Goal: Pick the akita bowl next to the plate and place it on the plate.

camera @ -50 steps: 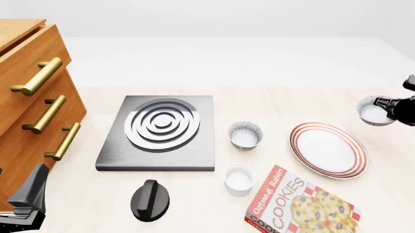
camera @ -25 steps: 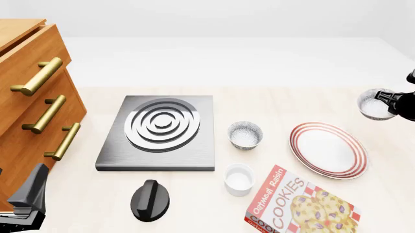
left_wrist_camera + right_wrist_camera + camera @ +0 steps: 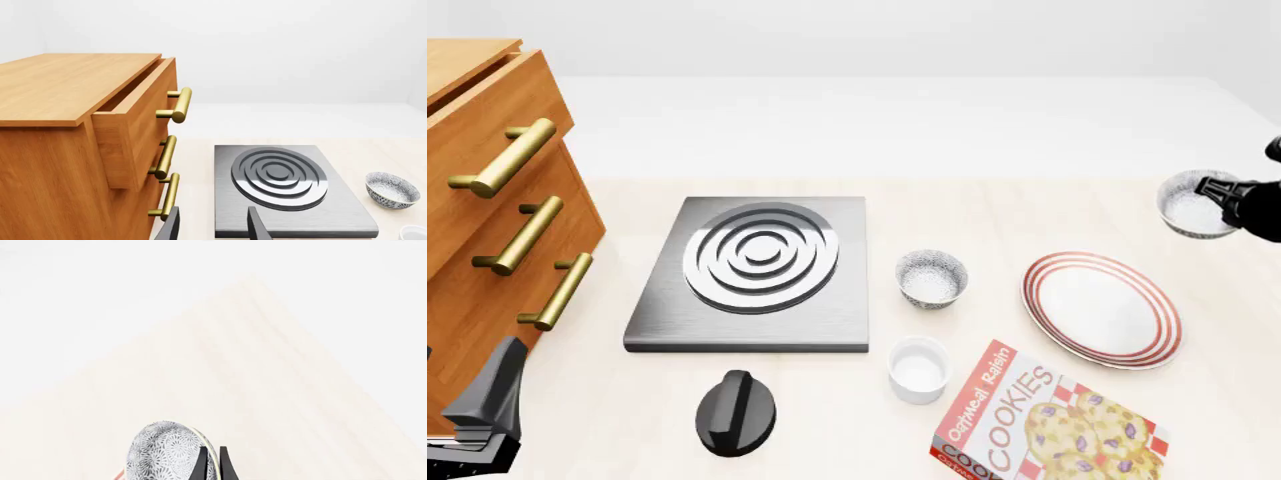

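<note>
Nearest the arms, a white cup (image 3: 918, 369) stands empty beside a cookie box (image 3: 1044, 422) cut off by the frame's edge, with the bare plate (image 3: 1102, 309) and a second empty speckled bowl (image 3: 932, 277) beyond. Farther right, the right gripper (image 3: 1228, 200), half out of frame, pinches the akita bowl (image 3: 1197, 203) by its rim, past the plate. Only the left gripper (image 3: 212, 228) fingertips show, parted.

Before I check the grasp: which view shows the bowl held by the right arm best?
The front view: the akita bowl shows whole, gripped at its rim by the right gripper. The right wrist view shows its patterned inside but cuts the bowl off. The left wrist view misses it.
</note>
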Tool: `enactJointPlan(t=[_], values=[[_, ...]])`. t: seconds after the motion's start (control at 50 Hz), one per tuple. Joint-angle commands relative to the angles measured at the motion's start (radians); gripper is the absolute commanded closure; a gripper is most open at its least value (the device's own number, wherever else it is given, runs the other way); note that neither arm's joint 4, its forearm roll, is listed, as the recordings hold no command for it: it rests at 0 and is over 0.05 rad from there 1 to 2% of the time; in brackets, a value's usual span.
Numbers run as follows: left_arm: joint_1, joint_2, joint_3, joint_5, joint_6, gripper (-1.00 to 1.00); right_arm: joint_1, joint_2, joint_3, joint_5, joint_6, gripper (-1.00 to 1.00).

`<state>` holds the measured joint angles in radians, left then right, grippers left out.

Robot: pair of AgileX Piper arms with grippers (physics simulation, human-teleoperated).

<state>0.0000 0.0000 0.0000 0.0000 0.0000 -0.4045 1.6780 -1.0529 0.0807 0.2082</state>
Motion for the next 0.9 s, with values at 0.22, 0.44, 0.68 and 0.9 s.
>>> enactJointPlan(t=[0.22,0.44,0.68,0.9], values=[[0.0,0.0,0.0,0.0,0.0,-1.0,0.027,-0.091,0.039,0.008,0.033,1.0],[0.0,0.0,0.0,0.0,0.0,-1.0,0.036,-0.112,0.053,0.007,0.04,1.0],[0.0,0.0,0.0,0.0,0.0,-1.0,0.047,-0.128,0.087,-0.012,0.048,1.0],[0.0,0.0,0.0,0.0,0.0,-1.0,0.059,-0.149,0.131,-0.036,0.058,1.0]])
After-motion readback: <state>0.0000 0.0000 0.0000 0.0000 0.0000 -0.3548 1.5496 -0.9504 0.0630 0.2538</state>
